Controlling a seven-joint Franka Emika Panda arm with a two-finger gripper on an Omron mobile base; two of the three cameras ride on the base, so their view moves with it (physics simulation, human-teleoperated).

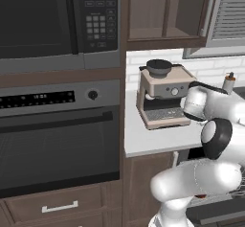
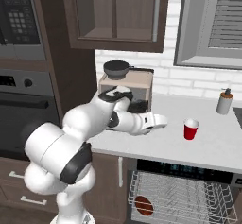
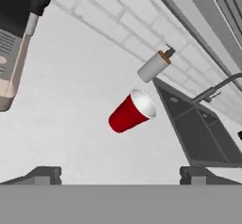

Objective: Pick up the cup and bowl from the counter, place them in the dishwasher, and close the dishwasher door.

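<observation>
Dishwasher (image 2: 189, 194) open below me, rack pulled out under the counter (image 2: 208, 147). My gripper (image 2: 160, 120) hangs over that counter, jaws wide apart, nothing held. The cup (image 2: 191, 129) stands ahead, near my fingertips. I judge: reach forward, straddle it, close.

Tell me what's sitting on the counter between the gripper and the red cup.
Nothing: bare counter separates the open gripper from the cup in the right base view.
</observation>
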